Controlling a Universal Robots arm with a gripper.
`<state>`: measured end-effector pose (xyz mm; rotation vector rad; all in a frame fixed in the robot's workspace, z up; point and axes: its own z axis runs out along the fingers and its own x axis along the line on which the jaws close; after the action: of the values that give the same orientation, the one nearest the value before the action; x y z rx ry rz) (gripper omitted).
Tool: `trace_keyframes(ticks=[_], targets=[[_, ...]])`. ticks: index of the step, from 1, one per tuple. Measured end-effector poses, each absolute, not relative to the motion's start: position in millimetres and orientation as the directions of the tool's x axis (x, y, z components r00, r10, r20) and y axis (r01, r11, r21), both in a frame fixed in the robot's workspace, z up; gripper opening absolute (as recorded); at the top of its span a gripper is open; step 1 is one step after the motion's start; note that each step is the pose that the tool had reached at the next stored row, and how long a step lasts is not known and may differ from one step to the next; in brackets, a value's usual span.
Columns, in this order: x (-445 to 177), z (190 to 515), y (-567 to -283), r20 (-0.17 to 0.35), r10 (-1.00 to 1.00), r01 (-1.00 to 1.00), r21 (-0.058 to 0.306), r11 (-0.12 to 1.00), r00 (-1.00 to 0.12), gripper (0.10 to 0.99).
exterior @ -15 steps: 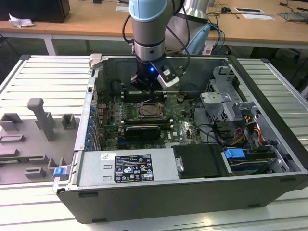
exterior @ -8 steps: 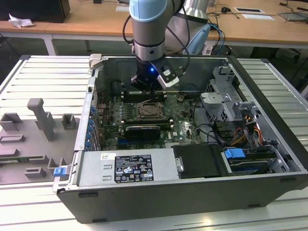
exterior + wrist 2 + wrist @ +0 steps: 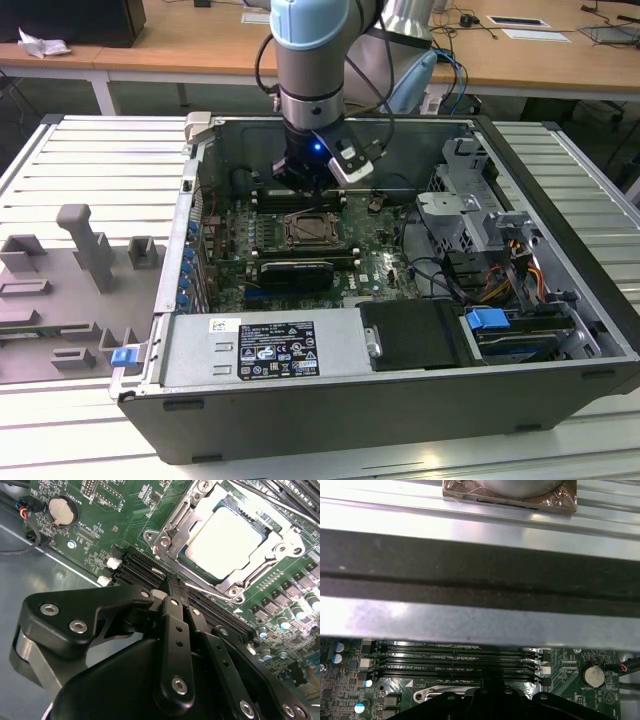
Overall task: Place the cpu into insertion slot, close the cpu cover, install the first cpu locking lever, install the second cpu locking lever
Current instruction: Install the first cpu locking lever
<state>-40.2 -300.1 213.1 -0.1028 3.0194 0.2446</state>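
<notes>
Inside the open case (image 3: 560, 210) lying on the slatted worktop (image 3: 80, 150), the arm (image 3: 312, 60) reaches straight down over the green board (image 3: 380, 250), just past the far edge of the socket as the exterior view has it. The gripper (image 3: 174, 586) hangs low over the black memory slots (image 3: 145, 570) beside the socket, its jaws drawn together with no gap between the tips and nothing caught in them that I can see. A thin silvery lever (image 3: 207, 591) runs out from right by the tips along the socket's edge; whether the tips touch it I cannot tell.

The cpu (image 3: 225, 537) sits flat in the slot (image 3: 192, 560), pale face up, square to the socket. The cover (image 3: 187, 517) lies down around it, so the chip shows through the window and the pin grid is hidden. One corner of the cover is cut off at the edge of the second wrist view.

In the exterior view the socket (image 3: 311, 229) is small and dark, and the arm's wrist hides the board behind it. In the first wrist view a case wall (image 3: 480, 620) and its dark lip block much of the scene; below them lie the memory slots (image 3: 455, 662), running lengthwise along that wall, and a coin cell (image 3: 593, 676). Grey holders (image 3: 95, 245) stand on the worktop at the exterior view's left.
</notes>
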Motion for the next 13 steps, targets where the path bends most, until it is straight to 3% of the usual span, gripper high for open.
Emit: trace_keyframes(ticks=[13], targets=[[-35.9,203.9,-297.3,-0.108,-0.062,-0.076,0.136,0.988,-0.992,0.106]])
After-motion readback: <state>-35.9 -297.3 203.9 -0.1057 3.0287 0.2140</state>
